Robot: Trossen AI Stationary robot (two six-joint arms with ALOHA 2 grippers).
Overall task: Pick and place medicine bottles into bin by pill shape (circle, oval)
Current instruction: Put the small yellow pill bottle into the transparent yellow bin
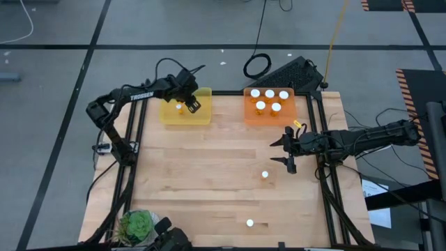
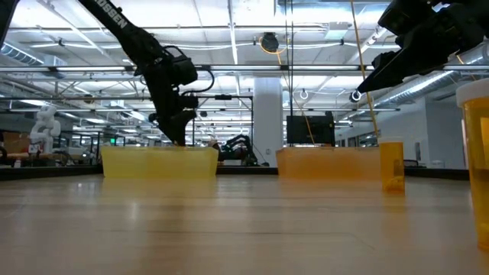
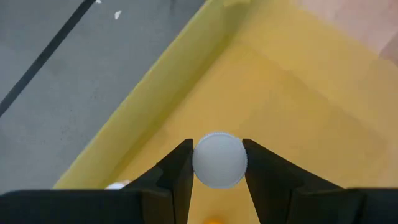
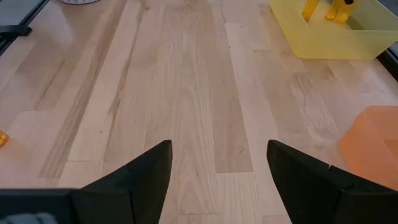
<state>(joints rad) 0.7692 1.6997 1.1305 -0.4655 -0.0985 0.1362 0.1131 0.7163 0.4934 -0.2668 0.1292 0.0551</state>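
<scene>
Now | left gripper [image 3: 217, 169] jaws clamped on bottle [image 3: 219, 160] over yellow bin [image 1: 202, 115] | right gripper [image 4: 217, 165] jaws apart, empty.

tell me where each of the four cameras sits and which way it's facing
High view: overhead, straight down on the table; both arms show.
Low view: table-top height, level toward the room; both arms enter from above.
Left wrist view: on the left arm, down into the yellow bin; left gripper clamps a bottle.
Right wrist view: on the right arm, across the table; open right gripper shows.
Shared: yellow bin in all four; orange bin in high, low, right wrist.
</scene>
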